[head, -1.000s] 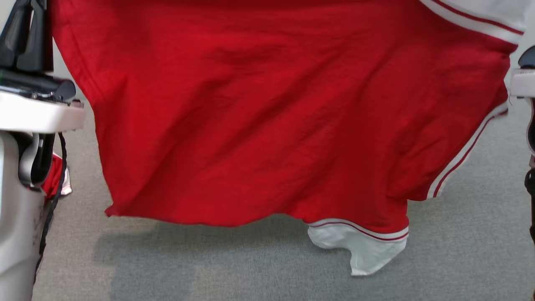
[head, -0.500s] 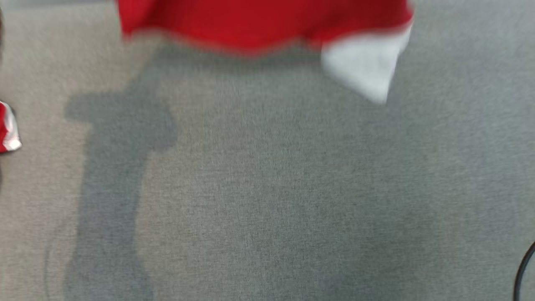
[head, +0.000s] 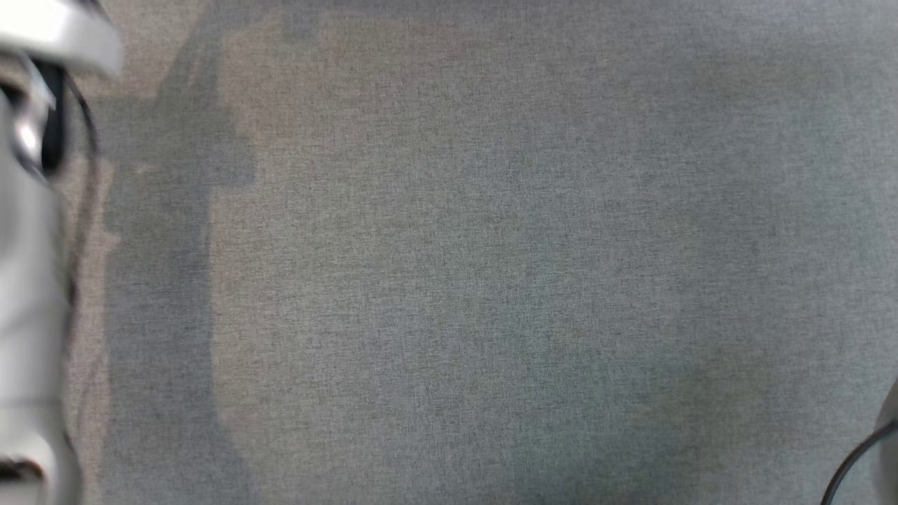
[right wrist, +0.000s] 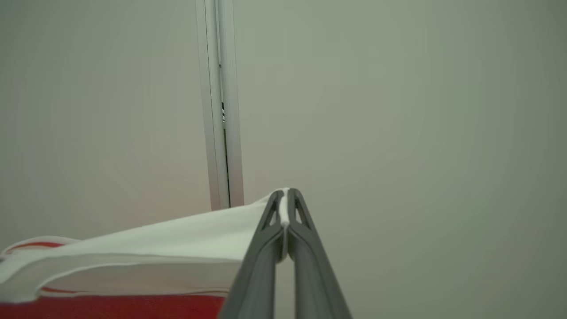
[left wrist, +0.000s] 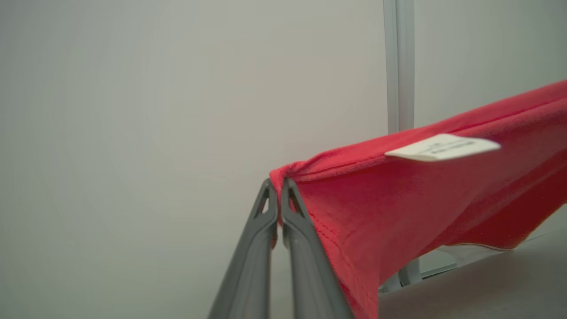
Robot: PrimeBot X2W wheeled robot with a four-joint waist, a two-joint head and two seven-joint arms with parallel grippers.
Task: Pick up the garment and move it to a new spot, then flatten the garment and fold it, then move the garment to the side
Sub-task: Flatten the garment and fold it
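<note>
The garment (left wrist: pixel 412 195) is red cloth with a white label and white striped trim. In the left wrist view my left gripper (left wrist: pixel 278 182) is shut on a red corner of it, and the cloth stretches away to the right, held up in the air. In the right wrist view my right gripper (right wrist: pixel 284 193) is shut on the garment's white trim (right wrist: pixel 186 235), which runs off to the left with red cloth (right wrist: pixel 110 308) beneath. The head view looks down at the grey cloth-covered table top with my pale left forearm (head: pixel 31 266) at its left edge.
A pale wall with a vertical white frame post (right wrist: pixel 219 102) stands ahead of both grippers. A dark cable (head: pixel 852 459) curves in at the head view's lower right. Arm shadows (head: pixel 161 280) lie on the table top's left side.
The head camera has tilted down, so the red garment slid up and out of its view, leaving the table top and my blurred left forearm.
</note>
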